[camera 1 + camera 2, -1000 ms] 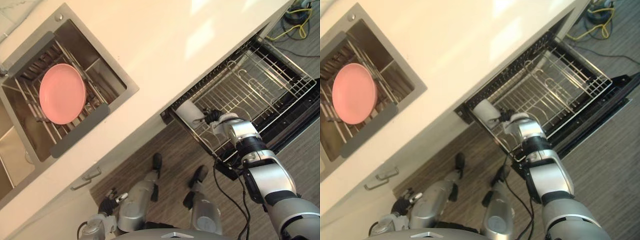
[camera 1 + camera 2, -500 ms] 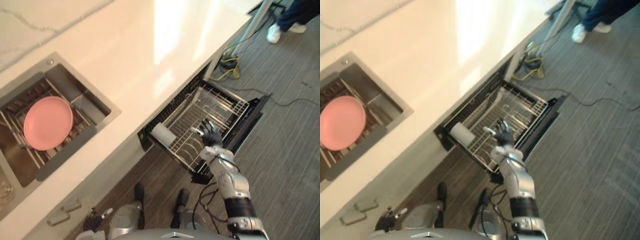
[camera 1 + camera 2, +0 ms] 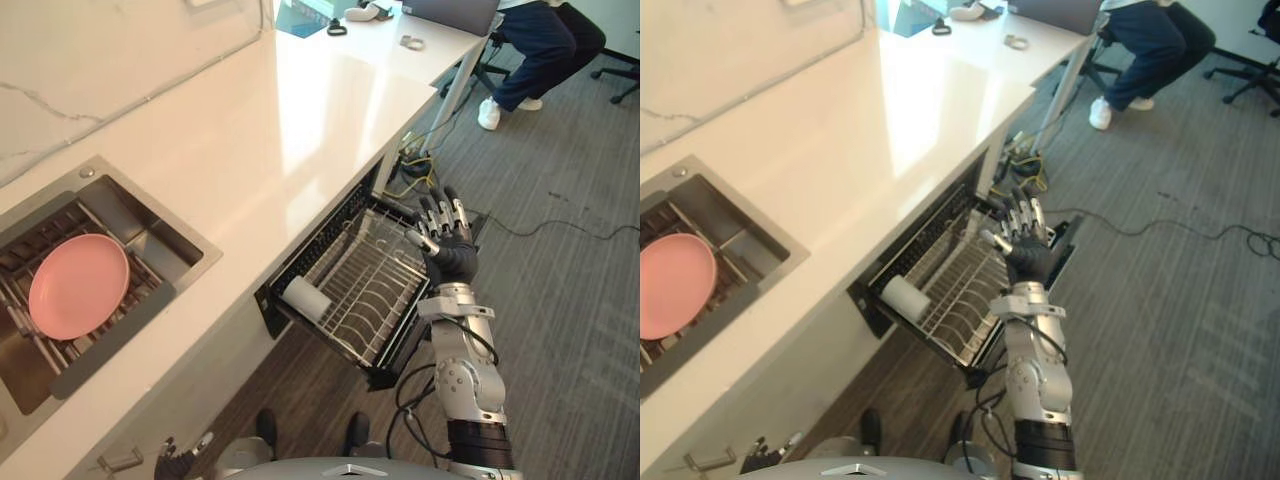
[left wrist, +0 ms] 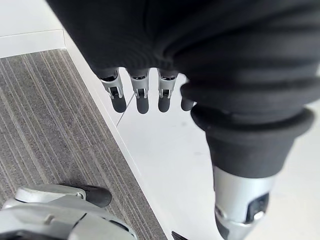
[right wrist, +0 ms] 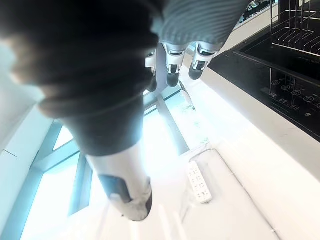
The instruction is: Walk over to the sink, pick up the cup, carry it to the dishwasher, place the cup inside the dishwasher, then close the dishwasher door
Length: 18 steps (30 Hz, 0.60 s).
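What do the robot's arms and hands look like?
The right arm is shiny silver-grey, built from rounded sections with a dark band. The right hand has silver fingers with dark tips, and a dark ribbed cover over its back and wrist. The left hand looks the same.

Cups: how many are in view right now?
1. A white cup lies on its side in the pulled-out dishwasher rack, at its end nearer the sink. More may hide in the sink's out-of-view part.

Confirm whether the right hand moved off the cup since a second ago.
Yes: the right hand left the cup for the rack's opposite end, fingers straight.
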Tool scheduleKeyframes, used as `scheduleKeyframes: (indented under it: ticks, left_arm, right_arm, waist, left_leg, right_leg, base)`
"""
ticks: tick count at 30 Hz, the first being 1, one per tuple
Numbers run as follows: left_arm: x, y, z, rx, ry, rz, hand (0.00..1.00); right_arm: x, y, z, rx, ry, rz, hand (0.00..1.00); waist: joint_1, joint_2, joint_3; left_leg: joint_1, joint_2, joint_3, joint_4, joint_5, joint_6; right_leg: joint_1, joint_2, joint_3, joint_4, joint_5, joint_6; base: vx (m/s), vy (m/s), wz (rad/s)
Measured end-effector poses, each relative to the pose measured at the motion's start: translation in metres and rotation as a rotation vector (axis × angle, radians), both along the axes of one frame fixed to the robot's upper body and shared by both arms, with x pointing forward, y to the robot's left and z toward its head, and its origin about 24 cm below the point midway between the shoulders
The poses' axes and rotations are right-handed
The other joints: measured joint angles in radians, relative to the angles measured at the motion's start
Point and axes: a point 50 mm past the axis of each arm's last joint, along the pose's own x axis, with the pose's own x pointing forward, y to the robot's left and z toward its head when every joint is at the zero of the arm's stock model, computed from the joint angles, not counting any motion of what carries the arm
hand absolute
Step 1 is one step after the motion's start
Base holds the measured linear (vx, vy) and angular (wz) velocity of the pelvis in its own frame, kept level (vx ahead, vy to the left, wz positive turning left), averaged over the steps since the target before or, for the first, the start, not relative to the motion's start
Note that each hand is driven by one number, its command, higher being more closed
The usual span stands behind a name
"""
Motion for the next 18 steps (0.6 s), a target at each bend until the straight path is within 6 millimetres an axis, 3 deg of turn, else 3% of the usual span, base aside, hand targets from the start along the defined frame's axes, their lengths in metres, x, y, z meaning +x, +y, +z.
scheduleKeyframes:
  ticks: [4,5,7,8,10,11,13,14,15,17,18]
  left_arm:
    - [-0.002,0.001,0.000,0.002,-0.001,0.040,0.00]
    - [-0.003,0.002,0.000,0.003,-0.001,0.050,0.00]
    - [-0.003,0.002,0.000,0.003,-0.003,0.048,0.00]
    - [-0.002,0.005,0.001,0.015,-0.004,0.033,0.00]
    - [0.003,0.010,0.004,0.036,-0.028,0.020,0.00]
    - [0.007,0.012,0.006,0.038,-0.053,0.036,0.00]
    - [0.010,0.006,0.007,0.019,-0.079,0.049,0.00]
    - [0.012,0.006,0.009,0.016,-0.098,0.046,0.00]
    - [0.015,0.005,0.010,0.010,-0.120,0.041,0.00]
    - [0.015,0.001,0.009,-0.009,-0.124,0.022,0.00]
    - [0.010,-0.005,0.008,-0.017,-0.109,0.006,0.00]
  right_arm:
    - [-0.003,0.002,-0.003,0.017,-0.004,0.026,0.00]
    - [-0.004,0.003,-0.002,0.019,-0.015,0.043,0.00]
    - [-0.006,0.007,0.005,0.013,-0.052,0.069,0.00]
    - [-0.007,0.013,0.009,0.020,-0.083,0.088,0.00]
    - [-0.007,0.020,0.013,0.019,-0.111,0.111,0.00]
    - [-0.003,0.022,0.020,0.013,-0.143,0.121,0.00]
    - [0.003,0.024,0.034,-0.009,-0.198,0.135,0.00]
    - [0.005,0.017,0.038,-0.034,-0.214,0.115,0.00]
    - [0.008,0.006,0.041,-0.057,-0.223,0.079,0.00]
    - [0.006,-0.012,0.044,-0.091,-0.231,0.008,0.00]
    - [0.002,-0.023,0.045,-0.092,-0.236,-0.045,0.00]
  waist:
    - [0.002,-0.003,0.000]
    - [0.005,-0.007,0.001]
    - [0.003,-0.004,0.009]
    - [-0.006,-0.015,0.020]
    - [-0.002,-0.037,0.034]
    - [0.016,-0.041,0.042]
    - [0.032,-0.020,0.056]
    - [0.040,-0.013,0.059]
    - [0.040,-0.031,0.067]
    - [0.038,-0.015,0.075]
    - [0.023,0.014,0.061]
  left_leg:
    - [0.024,0.000,-0.002,0.007,-0.010,0.002]
    - [0.021,0.001,-0.014,0.047,-0.038,-0.001]
    - [-0.038,0.011,-0.055,0.197,-0.104,0.001]
    - [-0.056,0.006,-0.097,0.268,-0.129,0.002]
    - [-0.055,-0.019,-0.170,0.283,-0.122,-0.004]
    - [-0.061,-0.020,-0.199,0.286,-0.109,-0.012]
    - [-0.099,-0.009,-0.186,0.270,-0.067,-0.020]
    - [-0.081,0.022,-0.095,0.191,-0.052,0.004]
    - [-0.119,0.078,0.088,0.314,-0.111,0.076]
    - [-0.150,0.144,0.295,0.603,-0.182,0.106]
    - [-0.117,0.182,0.387,0.707,-0.205,0.108]
  right_leg:
    - [0.029,0.001,-0.002,0.001,-0.008,0.004]
    - [0.045,-0.003,-0.008,0.020,-0.030,0.006]
    - [-0.003,-0.026,-0.003,0.209,-0.123,0.003]
    - [-0.031,-0.051,0.006,0.346,-0.192,-0.003]
    - [-0.010,-0.080,-0.007,0.406,-0.251,0.006]
    - [0.014,-0.079,-0.042,0.390,-0.262,0.013]
    - [0.046,-0.044,-0.107,0.356,-0.267,-0.008]
    - [0.070,-0.034,-0.158,0.292,-0.239,-0.041]
    - [0.102,-0.054,-0.248,0.233,-0.209,-0.044]
    - [0.122,-0.084,-0.351,0.226,-0.196,-0.037]
    - [0.132,-0.098,-0.421,0.228,-0.193,-0.034]
  base:
    - [0.01,0.002,0.01]
    - [0.02,0.009,0.22]
    - [-0.01,0.006,0.46]
    - [-0.01,-0.031,1.00]
    - [0.01,-0.079,1.19]
    - [-0.06,-0.130,1.12]
    - [-0.16,-0.119,1.25]
    - [-0.18,-0.072,1.65]
    - [-0.18,-0.061,1.71]
    - [-0.15,-0.028,1.64]
    - [-0.13,0.014,1.65]
